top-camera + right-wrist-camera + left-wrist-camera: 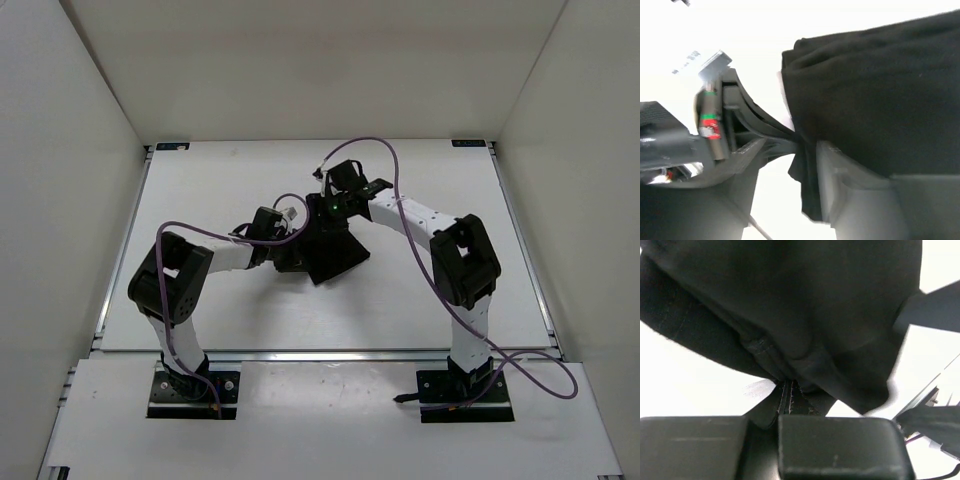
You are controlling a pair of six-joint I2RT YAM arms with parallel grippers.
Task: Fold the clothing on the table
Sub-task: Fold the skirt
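— Left pincer [785, 407] is clamped right down, look. It has a seam of the clothing [790, 315] squeezed flat between its fingers.

— And the other one?

— Right pincer [790, 170] has its jaws partly apart. An edge of the cloth hangs against one finger [850, 185], but I can't tell whether it's gripped at all or only draped there.

— Where's the thing sitting?

— Middle of the desk [400, 300], between the two arms, bunched up and hanging from where they meet. I can't make out from above whether its lowest part touches the desk.

— How would you say it handles?

— Soft, light and limp. It sags wherever nothing holds it, so I doubt it'll keep a crease by itself. Not fragile, and matte enough that I wouldn't expect it to slide about much.

— So where would you grab it?

— On a hem or a seam, like the left one has. It's thicker there, so there's more to bite on. A single thin layer could slip out of a pinch. I'd want two holds well apart along one edge, so it spreads flat instead of bunching.
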